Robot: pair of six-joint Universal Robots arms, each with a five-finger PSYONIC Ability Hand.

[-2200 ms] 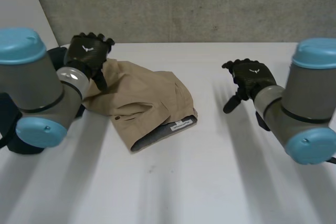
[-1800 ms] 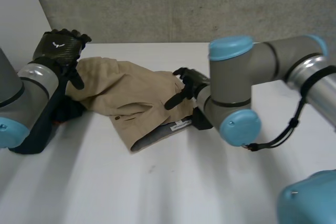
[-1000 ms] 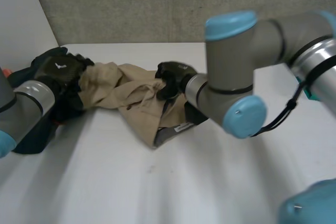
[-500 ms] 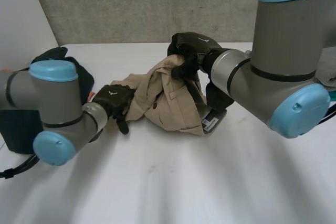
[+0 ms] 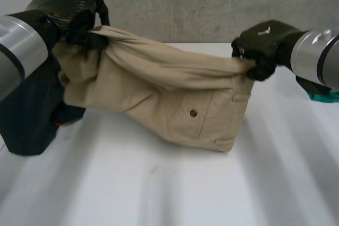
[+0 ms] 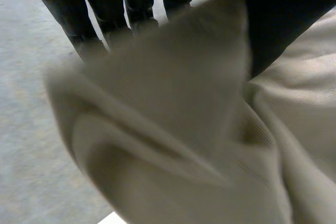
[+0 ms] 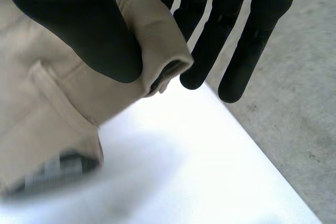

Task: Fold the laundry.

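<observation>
**A:** Where is the laundry in your head view?

**B:** Your tan garment (image 5: 159, 93) hangs stretched between both hands above the white bench (image 5: 159, 194). Your left hand (image 5: 66, 6) is at ten o'clock, its fingers curled round one bunched end. Your right hand (image 5: 262, 43) is at two o'clock, clamped on the opposite end. A button (image 5: 193, 113) faces you just right of centre. A dark cloth (image 5: 26, 123) sits at eight o'clock and a teal thing (image 5: 324, 97) at three.

**A:** And your left wrist view?

**B:** The tan garment (image 6: 184, 129) bunches under your palm. Your fingers (image 6: 131, 3) reach behind the fold and the thumb (image 6: 283, 19) is on its near side, so the cloth is gripped.

**A:** Your right wrist view?

**B:** Your thumb (image 7: 79, 30) pinches a rolled edge of the garment (image 7: 152, 40) against the fingers (image 7: 210, 35). The bench (image 7: 199, 171) lies beyond the fingertips, and a label (image 7: 52, 171) shows on the cloth beneath your palm.
</observation>
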